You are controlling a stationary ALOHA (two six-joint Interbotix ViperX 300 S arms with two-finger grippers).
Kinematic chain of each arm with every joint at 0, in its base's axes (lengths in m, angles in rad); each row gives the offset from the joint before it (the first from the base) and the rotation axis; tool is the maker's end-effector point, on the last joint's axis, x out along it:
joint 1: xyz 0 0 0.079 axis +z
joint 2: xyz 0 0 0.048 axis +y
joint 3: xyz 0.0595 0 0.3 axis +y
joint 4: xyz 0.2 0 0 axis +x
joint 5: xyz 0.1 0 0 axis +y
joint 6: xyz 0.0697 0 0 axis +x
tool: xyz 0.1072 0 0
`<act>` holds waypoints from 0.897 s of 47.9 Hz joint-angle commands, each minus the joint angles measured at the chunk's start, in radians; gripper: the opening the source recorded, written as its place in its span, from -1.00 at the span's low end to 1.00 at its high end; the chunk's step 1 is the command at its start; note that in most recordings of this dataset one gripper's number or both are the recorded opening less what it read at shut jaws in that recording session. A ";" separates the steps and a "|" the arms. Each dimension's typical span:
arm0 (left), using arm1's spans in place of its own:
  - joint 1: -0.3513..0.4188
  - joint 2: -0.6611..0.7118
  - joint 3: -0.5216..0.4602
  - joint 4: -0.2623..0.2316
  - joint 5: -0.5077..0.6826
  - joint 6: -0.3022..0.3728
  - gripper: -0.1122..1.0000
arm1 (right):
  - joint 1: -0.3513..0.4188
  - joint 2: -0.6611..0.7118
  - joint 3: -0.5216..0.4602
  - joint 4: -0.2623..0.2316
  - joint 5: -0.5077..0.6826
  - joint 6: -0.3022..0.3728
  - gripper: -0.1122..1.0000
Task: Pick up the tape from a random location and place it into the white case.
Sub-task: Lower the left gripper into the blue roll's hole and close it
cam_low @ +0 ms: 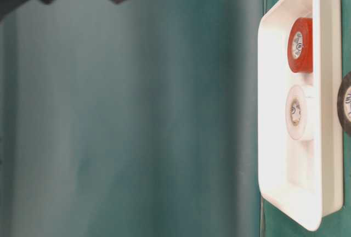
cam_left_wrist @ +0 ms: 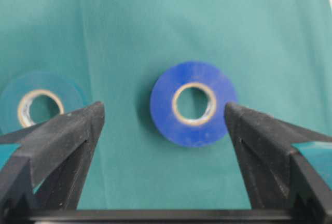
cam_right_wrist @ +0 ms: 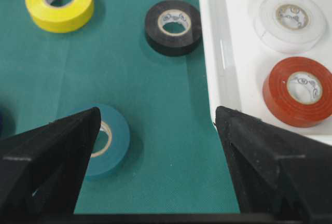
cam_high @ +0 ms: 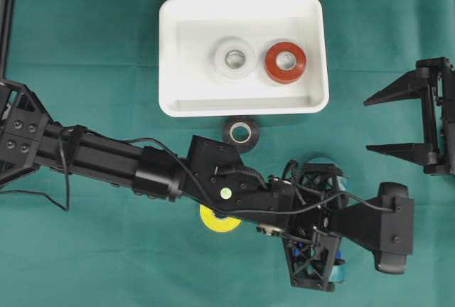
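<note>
The left end effector [cam_left_wrist: 165, 112] is hanging spread wide over a blue tape roll [cam_left_wrist: 193, 103], which is lying flat on the green worktop [cam_high: 85, 58] between the two fingers, apparently untouched; nothing is gripped. The right end effector [cam_high: 398, 122] is waiting at the right edge, equally wide and empty. The white case [cam_high: 170, 58] is sitting at the top centre, already holding a white roll [cam_high: 234, 58] and a red roll [cam_high: 285, 62].

Risk, as a judgement: the roll is sitting nearer the right-hand finger [cam_left_wrist: 259, 141], so closing may nudge it sideways rather than centre it, and a grip too high on the rim could let it slip. The teal roll [cam_left_wrist: 40, 102] lying beside the left-hand finger could be bumped.

The left wrist view is showing the blue roll, which the arm is hiding in the overhead view. The right wrist view is showing the yellow roll [cam_right_wrist: 59, 2] and black roll [cam_right_wrist: 173, 27] whole, lying outside the case. The table-level view is showing the case and its contents, part of the black roll and a bit of the arm.
</note>
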 commanded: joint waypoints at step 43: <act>0.009 0.149 0.012 0.002 -0.084 -0.002 0.95 | 0.002 0.028 -0.023 -0.017 -0.008 -0.002 0.76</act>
